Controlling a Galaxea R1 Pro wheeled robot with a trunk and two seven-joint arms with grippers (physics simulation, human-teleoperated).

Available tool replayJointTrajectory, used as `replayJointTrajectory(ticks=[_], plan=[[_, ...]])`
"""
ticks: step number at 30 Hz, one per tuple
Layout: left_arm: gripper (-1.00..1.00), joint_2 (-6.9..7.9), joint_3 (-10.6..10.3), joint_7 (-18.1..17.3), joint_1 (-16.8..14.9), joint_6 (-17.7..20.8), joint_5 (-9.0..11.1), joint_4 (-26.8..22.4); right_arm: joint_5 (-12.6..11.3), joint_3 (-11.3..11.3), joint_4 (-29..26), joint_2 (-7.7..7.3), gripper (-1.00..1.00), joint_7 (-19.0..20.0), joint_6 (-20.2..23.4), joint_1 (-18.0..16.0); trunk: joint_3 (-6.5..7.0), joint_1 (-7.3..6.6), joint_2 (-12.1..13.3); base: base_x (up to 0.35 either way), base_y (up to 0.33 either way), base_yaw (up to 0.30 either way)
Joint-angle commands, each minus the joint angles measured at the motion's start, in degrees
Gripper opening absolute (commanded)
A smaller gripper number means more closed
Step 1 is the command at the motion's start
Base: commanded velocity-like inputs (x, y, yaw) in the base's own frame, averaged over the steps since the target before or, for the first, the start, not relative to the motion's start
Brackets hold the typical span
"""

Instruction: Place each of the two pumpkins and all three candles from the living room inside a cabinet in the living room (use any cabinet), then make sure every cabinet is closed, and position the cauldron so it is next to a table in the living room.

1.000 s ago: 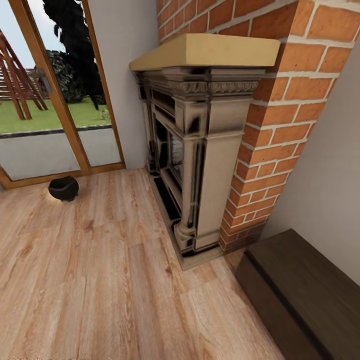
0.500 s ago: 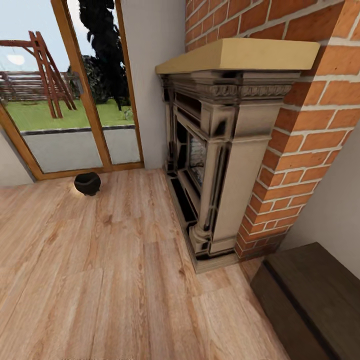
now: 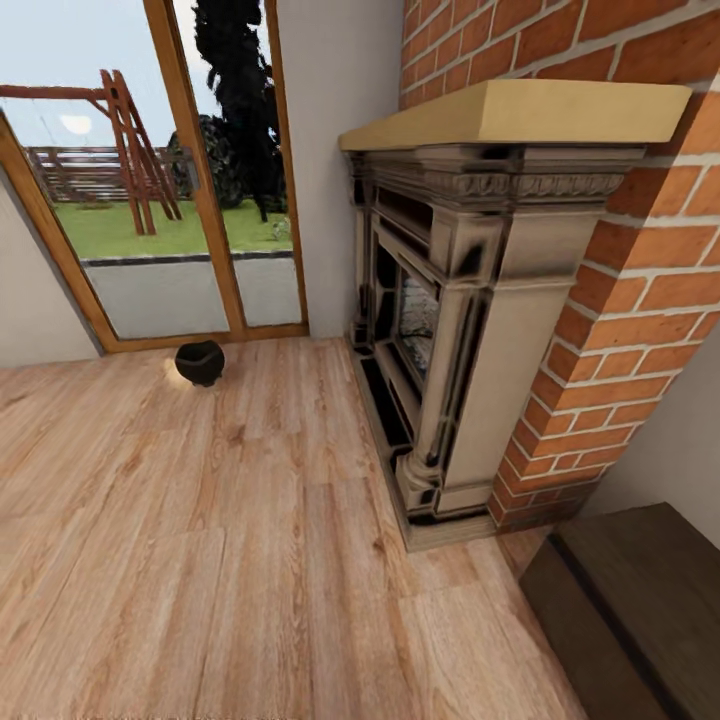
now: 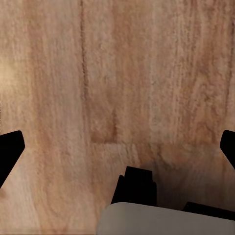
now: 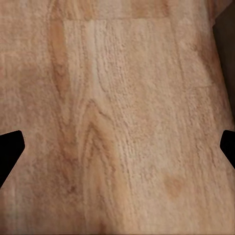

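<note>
— At ten o'clock on the floor (image 3: 250, 560), the cauldron (image 3: 200, 362) sits by the glass door (image 3: 150, 200), apart from any table.

— And the cabinet (image 3: 640, 610)?

— Five o'clock, shut. Left gripper (image 4: 117, 149) and right gripper (image 5: 117, 149) are spread wide, empty, ready for carrying.

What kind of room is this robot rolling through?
Most likely a living room in a house. There is an ornate carved fireplace set in a brick chimney, a wooden plank floor, and a glazed door looking onto a garden. A small black cauldron sits by that door.
</note>
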Motion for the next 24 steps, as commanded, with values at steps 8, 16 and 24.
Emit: replayJointTrajectory(ticks=[8,16,24], plan=[[1.0,0.0,0.0,0.0,0.0,0.0,0.0,0.0,0.0,0.0,0.0,0.06,1.0,0.1,0.0,0.0,-0.43,0.0,0.0,0.0,0.0,0.205],[1.0,0.0,0.0,0.0,0.0,0.0,0.1,0.0,0.0,0.0,0.0,0.17,1.0,0.1,0.1,0.4,-1.01,0.0,0.0,0.0,0.0,0.191],[1.0,0.0,0.0,0.0,0.0,0.0,0.0,0.0,0.1,0.0,0.0,0.2,1.0,0.1,0.1,0.4,-1.58,0.0,0.0,0.0,0.0,0.19]])
